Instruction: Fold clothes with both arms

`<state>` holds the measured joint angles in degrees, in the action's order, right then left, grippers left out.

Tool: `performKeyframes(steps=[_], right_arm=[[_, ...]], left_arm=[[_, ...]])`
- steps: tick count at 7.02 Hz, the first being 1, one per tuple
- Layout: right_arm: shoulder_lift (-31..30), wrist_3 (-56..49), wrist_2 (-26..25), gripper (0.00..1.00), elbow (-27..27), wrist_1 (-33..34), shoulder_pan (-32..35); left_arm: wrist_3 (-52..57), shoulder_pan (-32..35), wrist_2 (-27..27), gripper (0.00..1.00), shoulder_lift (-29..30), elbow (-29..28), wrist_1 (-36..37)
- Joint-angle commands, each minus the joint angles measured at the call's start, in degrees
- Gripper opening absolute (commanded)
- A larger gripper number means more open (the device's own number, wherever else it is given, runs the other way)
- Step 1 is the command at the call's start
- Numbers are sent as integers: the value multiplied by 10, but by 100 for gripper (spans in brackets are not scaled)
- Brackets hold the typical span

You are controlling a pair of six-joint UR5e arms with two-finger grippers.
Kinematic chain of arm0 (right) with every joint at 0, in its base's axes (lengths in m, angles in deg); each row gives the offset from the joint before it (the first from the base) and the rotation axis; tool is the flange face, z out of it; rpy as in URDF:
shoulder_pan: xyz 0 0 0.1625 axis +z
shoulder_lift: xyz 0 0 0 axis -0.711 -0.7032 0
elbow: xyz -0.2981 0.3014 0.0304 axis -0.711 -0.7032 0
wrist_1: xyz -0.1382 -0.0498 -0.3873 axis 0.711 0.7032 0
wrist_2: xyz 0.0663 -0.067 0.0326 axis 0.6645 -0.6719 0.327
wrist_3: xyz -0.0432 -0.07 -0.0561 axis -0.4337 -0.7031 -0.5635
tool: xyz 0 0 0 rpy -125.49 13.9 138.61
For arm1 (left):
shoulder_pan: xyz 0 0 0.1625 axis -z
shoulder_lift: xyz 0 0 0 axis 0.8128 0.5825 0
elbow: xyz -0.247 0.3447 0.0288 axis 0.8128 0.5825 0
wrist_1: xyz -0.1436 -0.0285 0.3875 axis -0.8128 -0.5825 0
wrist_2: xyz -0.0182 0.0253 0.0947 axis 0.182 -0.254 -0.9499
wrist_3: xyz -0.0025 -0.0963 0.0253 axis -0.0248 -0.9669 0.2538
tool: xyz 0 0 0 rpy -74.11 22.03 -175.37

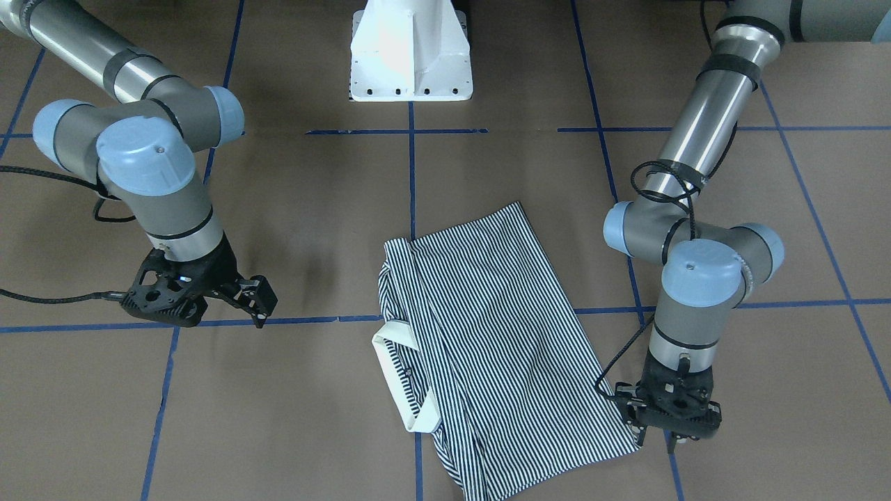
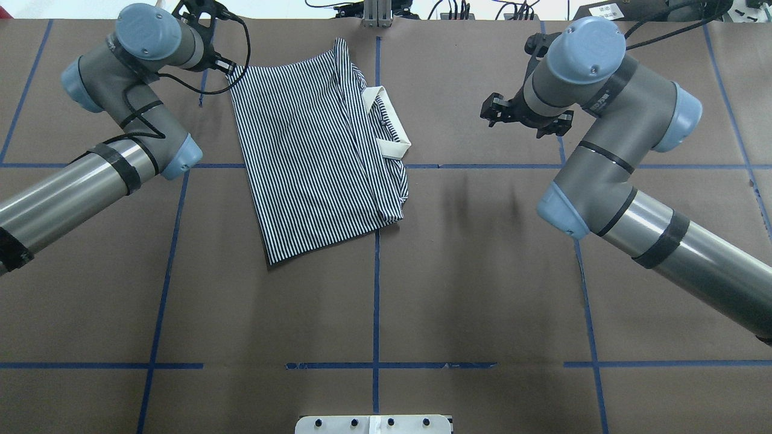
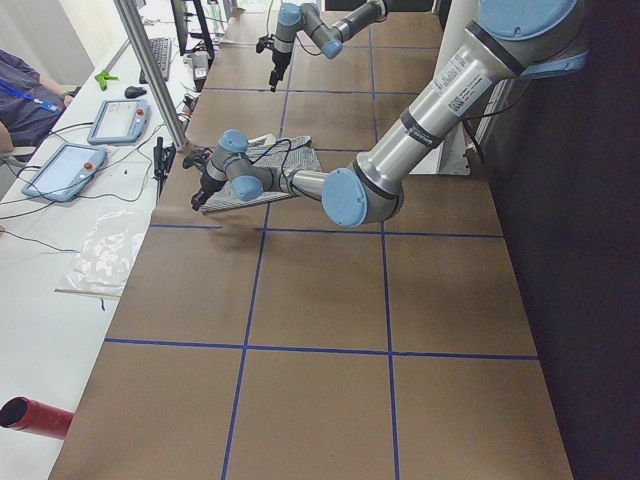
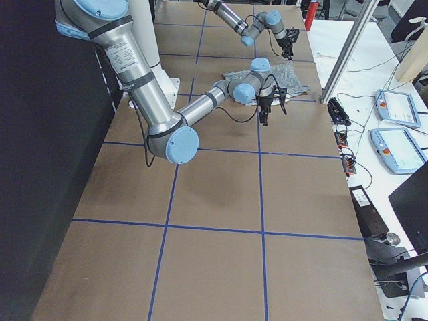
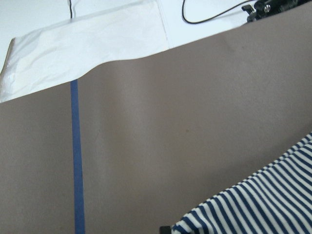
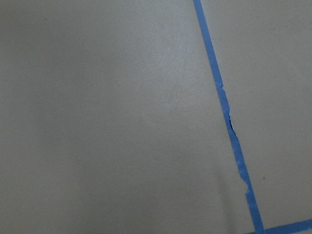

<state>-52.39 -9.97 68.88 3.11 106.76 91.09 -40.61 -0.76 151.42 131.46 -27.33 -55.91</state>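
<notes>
Shirt [image 1: 494,334] is lying flat on the surface [image 1: 306,417], near its far middle on the operators' side. It is already partly folded into a narrower shape, with the cream collar [image 1: 400,376] sitting at the edge facing the robot's right. Judging the step as mid-fold, going for a grasp for the next fold.

Left hand [image 1: 656,440] is hovering fingers-down just beside the shirt's far corner, on the edge opposite the collar. Its fingers are standing apart and gripping nothing. The left wrist view is showing only the striped corner at its bottom edge, so contact is hard to tell.

Right hand [image 1: 257,300] is hanging above bare surface, well apart from the collar side, with its fingers spread and empty. The right wrist view is showing only surface and blue tape [image 6: 229,122].

The next move is probably calling for the left hand to draw away from that corner, opening wider. The right hand is needing to travel across to the shirt to take a point, so that the layers are not sliding apart.

Black cable [image 1: 619,362] is dangling off the left wrist right next to the shirt edge and could be snagging the cloth. White pedestal [image 1: 411,52] is standing well apart, behind the shirt. A side bench with pendant tablets [image 3: 65,170], a clear plastic sheet [image 3: 100,250], a red cylinder [image 3: 35,415] and a seated person [image 3: 25,100] are staying off the working zone.
</notes>
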Motion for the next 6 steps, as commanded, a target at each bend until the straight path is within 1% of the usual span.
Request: performKeyframes(steps=[1,2,3,4,5,6], right_arm=[[65,137,-47,89,-30,0,-44],[96,202,-92,78,-66,-27,-68],[134,240,-118,76,-127,-65,-86],[160,276,-148,75,-167,-83,-102],[164,288,-168,71,-177,-83,-113],[170,289,-176,70,-196,-85,-118]], left_arm=[[24,12,27,100,-33,49,0],[23,11,27,100,-42,53,0],[23,12,28,100,-46,54,-1],[23,12,28,100,-47,54,-1],[22,12,29,100,-47,54,-1],[20,12,30,100,-53,56,-2]])
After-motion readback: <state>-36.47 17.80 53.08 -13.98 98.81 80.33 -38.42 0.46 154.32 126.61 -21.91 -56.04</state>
